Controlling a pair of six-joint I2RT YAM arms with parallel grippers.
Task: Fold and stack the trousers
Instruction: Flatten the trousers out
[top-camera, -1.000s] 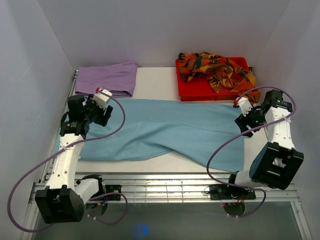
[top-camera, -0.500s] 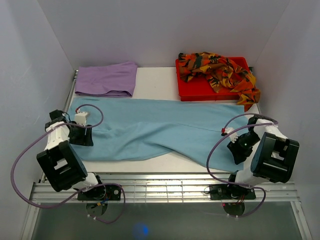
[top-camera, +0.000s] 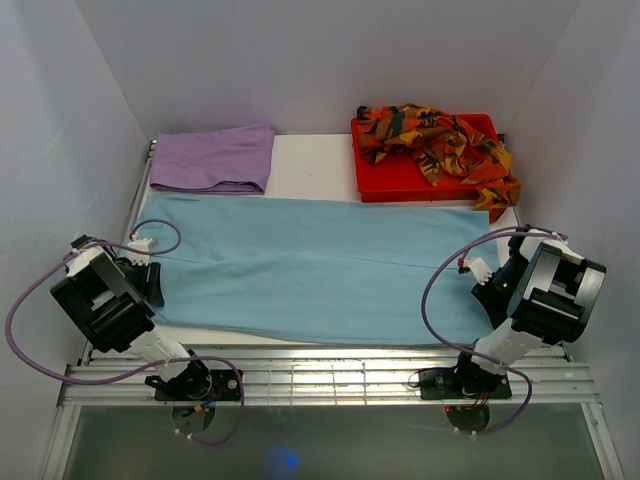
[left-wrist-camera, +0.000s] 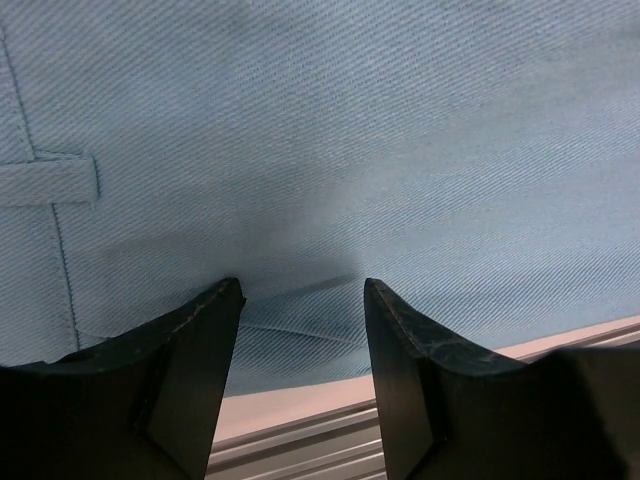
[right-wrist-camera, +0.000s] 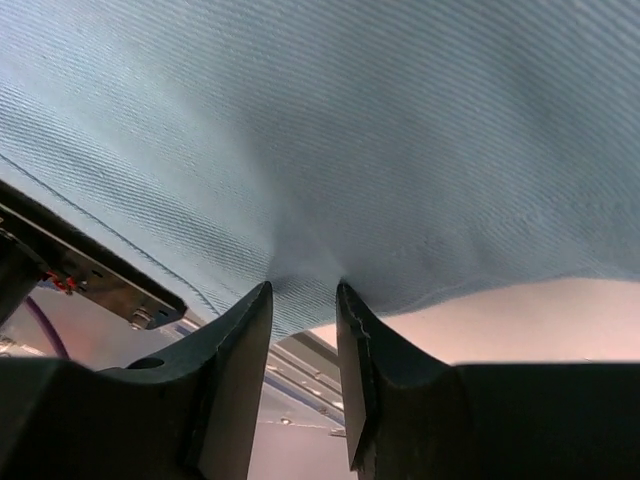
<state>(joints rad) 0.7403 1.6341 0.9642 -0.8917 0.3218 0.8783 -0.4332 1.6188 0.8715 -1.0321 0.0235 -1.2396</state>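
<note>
The light blue trousers (top-camera: 320, 270) lie spread flat across the table, left to right. My left gripper (top-camera: 155, 282) is low at their near left corner. In the left wrist view the left gripper (left-wrist-camera: 303, 285) is open, its fingertips (left-wrist-camera: 225, 300) resting on the blue cloth (left-wrist-camera: 330, 150) with a small wrinkle between them. My right gripper (top-camera: 488, 292) is at the near right corner. In the right wrist view the right gripper (right-wrist-camera: 304, 287) has its jaws part open over the blue cloth (right-wrist-camera: 350, 130) near its edge.
A folded lilac pair (top-camera: 212, 158) lies at the back left. An orange-red-black patterned pair (top-camera: 435, 135) is heaped in a red tray (top-camera: 420, 190) at the back right, hanging over its right side. A metal rail (top-camera: 330, 375) runs along the near table edge.
Both arms have swung down and outward to the near corners. The blue trousers' near edge has gone from slanted and bunched to straight and flat. The right jaws have narrowed over the cloth.
</note>
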